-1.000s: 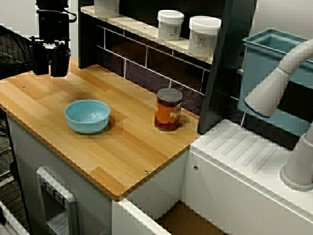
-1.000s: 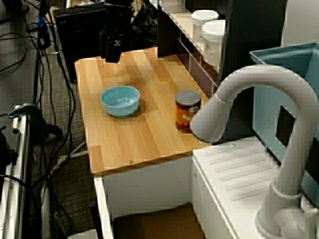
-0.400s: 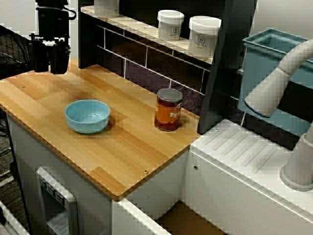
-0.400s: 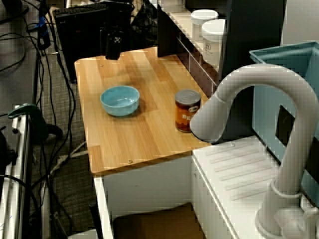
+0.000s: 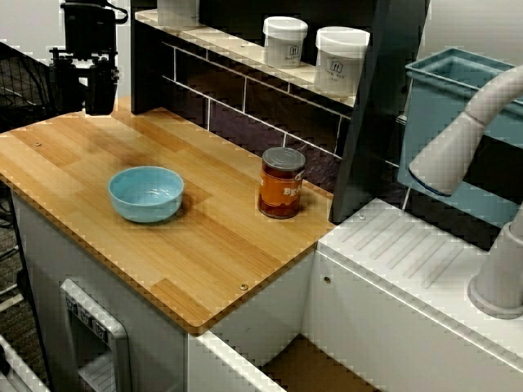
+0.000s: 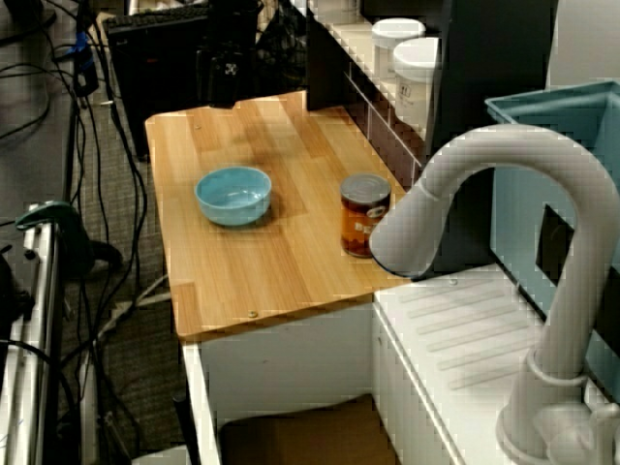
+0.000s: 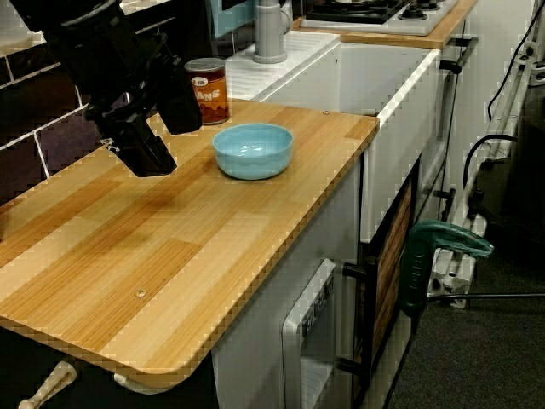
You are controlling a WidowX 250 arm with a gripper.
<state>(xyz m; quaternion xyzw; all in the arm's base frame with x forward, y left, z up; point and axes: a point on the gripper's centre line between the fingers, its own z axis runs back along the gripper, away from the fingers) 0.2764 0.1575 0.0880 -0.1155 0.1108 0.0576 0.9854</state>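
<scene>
Gripper [image 5: 84,104] hung above the tabletop [image 5: 212,253] at the wall-side corner farthest from the can [image 5: 282,183]. Jaws parted, holding nothing. Nearest thing was a light blue bowl [image 5: 146,193]: glossy, empty, upright, mid-tabletop toward the open edge. Judged light, rigid, slick, possibly breakable; the rim offered the best hold.

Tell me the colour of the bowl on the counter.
The bowl is light blue, clearest in the close side view.

Side view: my arm [image 7: 77,34] runs off the upper-left edge; my gripper [image 7: 173,143] covers the can's [image 7: 213,89] left side.
</scene>
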